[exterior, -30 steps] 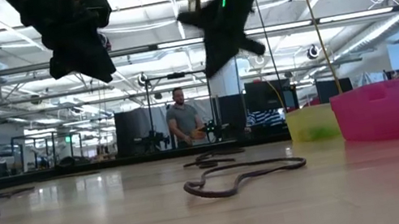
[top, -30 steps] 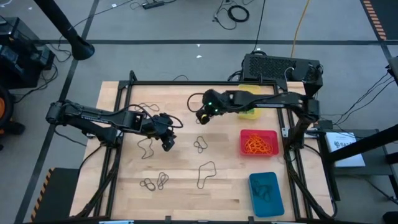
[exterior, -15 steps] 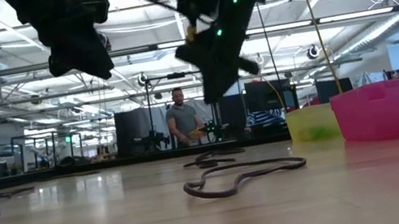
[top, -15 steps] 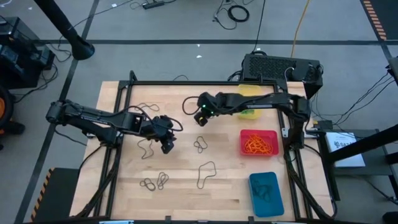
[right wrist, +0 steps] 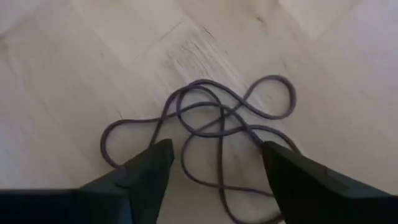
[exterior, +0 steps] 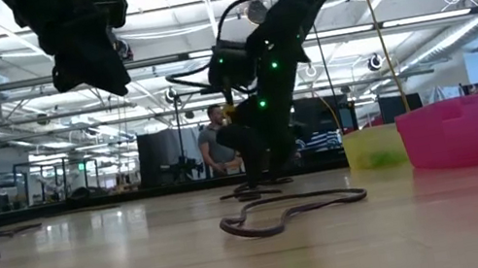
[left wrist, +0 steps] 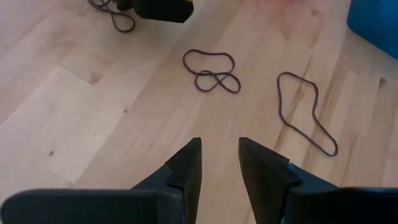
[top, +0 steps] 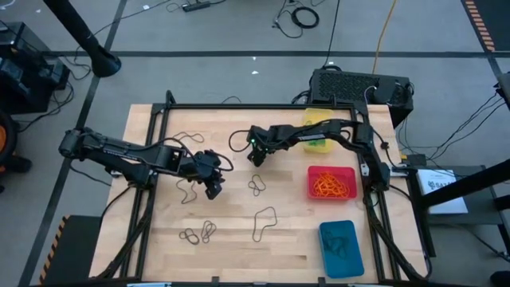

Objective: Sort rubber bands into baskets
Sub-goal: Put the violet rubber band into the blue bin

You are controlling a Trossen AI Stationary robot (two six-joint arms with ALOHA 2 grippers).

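Table (top: 287, 239): wooden top, dark bands scattered across the middle and left. Three baskets down the right side: yellow basket (top: 317, 119) at the back, partly under the right arm; red basket (top: 331, 182) in the middle, holding orange bands; blue basket (top: 341, 249) nearest the front, holding dark bands.

Step in hand, as I judge it: the right arm is reaching in to pick a dark band from the back-centre of the table. The next move calls for bracketing one strand with the fingertips, closing, then carrying it to a basket, probably the blue one, since that holds the dark bands.

Right gripper (right wrist: 214, 165): low over a tangled dark band (right wrist: 211, 124). Jaws spread wide, one finger on each side of the loops, nothing held. Cannot tell whether the tips touch the wood.

Left gripper (left wrist: 219, 162): raised above the table left of centre, jaws partly apart, empty. Ahead of it lie a doubled dark loop (left wrist: 211, 71) and a long loop (left wrist: 306, 112), well apart from the fingers.
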